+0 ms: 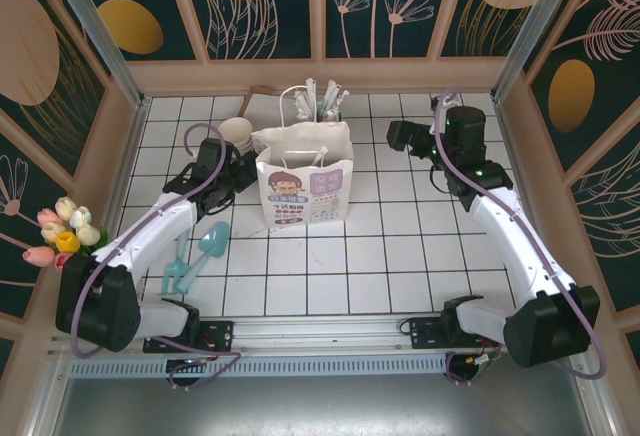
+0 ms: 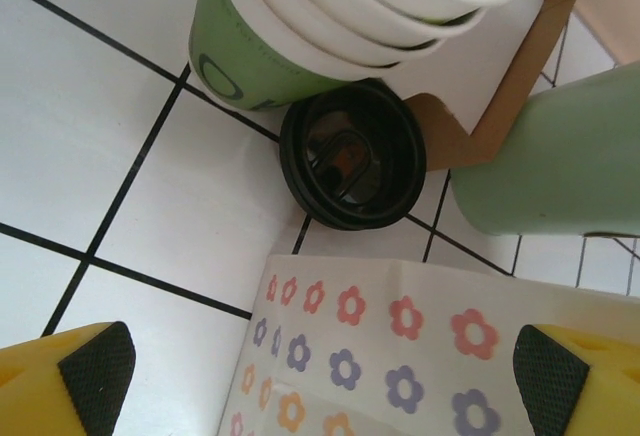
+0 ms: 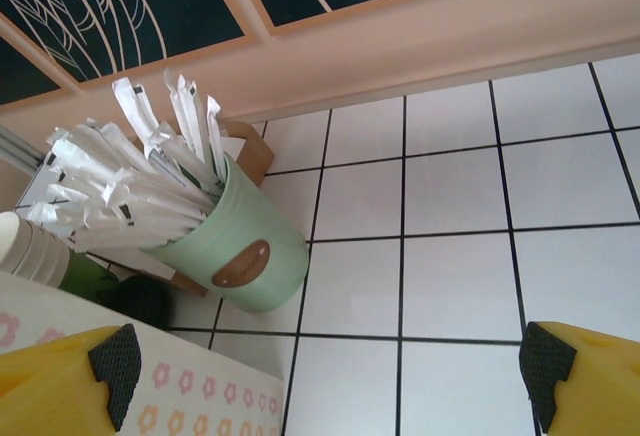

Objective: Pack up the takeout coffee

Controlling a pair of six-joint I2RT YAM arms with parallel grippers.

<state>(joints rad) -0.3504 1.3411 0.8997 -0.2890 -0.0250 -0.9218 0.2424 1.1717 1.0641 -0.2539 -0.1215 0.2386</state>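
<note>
1. A bunch of pink, white and yellow tulips [image 1: 60, 231] lies well to the left of the white paper carrier bag with a cartoon print [image 1: 305, 181], which stands upright and open-topped on the white tiled table [image 1: 400, 266].
2. Two teal plastic scoops [image 1: 197, 254] lie flat on the tiles, to the left of the bag and nearer the arm bases than it.
3. The left gripper [image 2: 320, 371] sits just beside the bag's left side. Its yellow fingers with black pads [image 2: 95, 361] are spread wide apart and hold nothing. The bag's flower-printed side lies between them in the left wrist view.
4. A stack of nested green paper cups with cream insides [image 2: 240, 56] stands behind the bag's left corner.
5. Loose round black plastic cup lids lie on the tiles just behind the bag. They are between the stack and the pale green cup and outside the bag.
6. A brown cardboard holder [image 2: 520, 76] lies behind the bag, beyond the lids.
7. A pale green cup [image 3: 240, 246] filled with white wrapped sticks [image 3: 130, 186] stands behind the bag's right half.
8. The right gripper [image 3: 330, 366] hovers to the right of the bag, its fingers fully parted and empty.
</note>
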